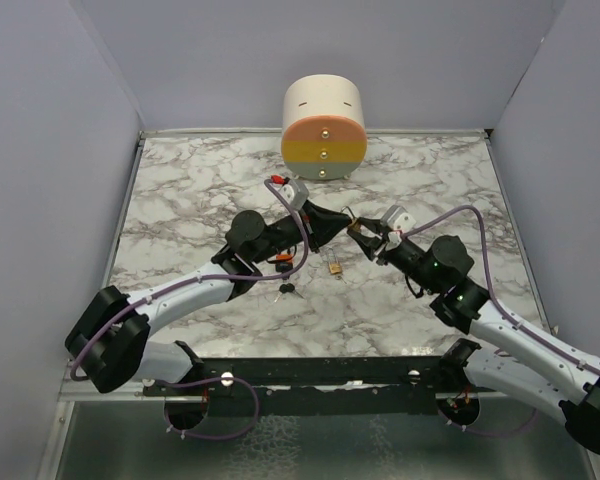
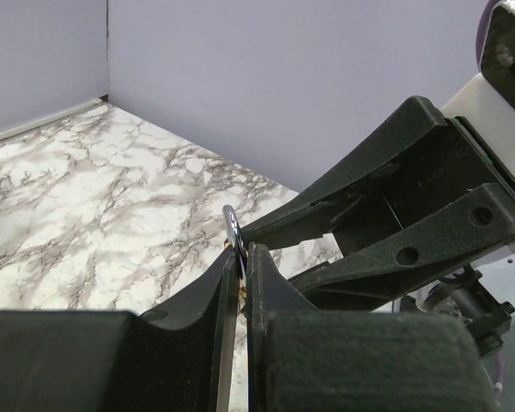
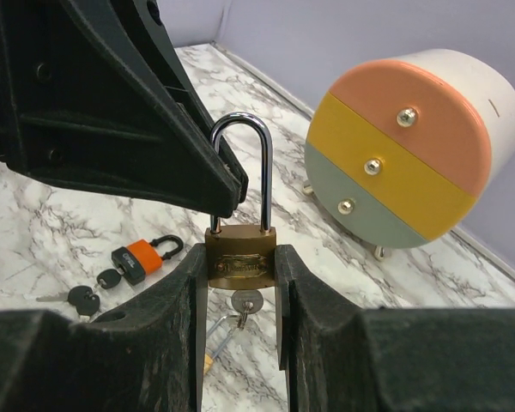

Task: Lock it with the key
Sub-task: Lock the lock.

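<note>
My right gripper [image 3: 240,262] is shut on the body of a brass padlock [image 3: 239,245] and holds it upright above the table. Its silver shackle [image 3: 262,163] points up. A silver key [image 3: 246,302] sits in the keyhole under the body. My left gripper [image 2: 243,253] is shut, its tips pinching the near leg of the shackle [image 2: 232,225]. From the right wrist, the left fingers [image 3: 154,129] reach in from the upper left. From the top, both grippers [image 1: 342,222] [image 1: 360,232] meet at the table's middle.
A round drawer unit [image 1: 323,128] with peach, yellow and grey fronts stands at the back. An orange padlock [image 3: 142,257] and black-headed keys [image 3: 86,296] lie on the marble. Another small brass padlock [image 1: 334,267] lies below the grippers. Grey walls close three sides.
</note>
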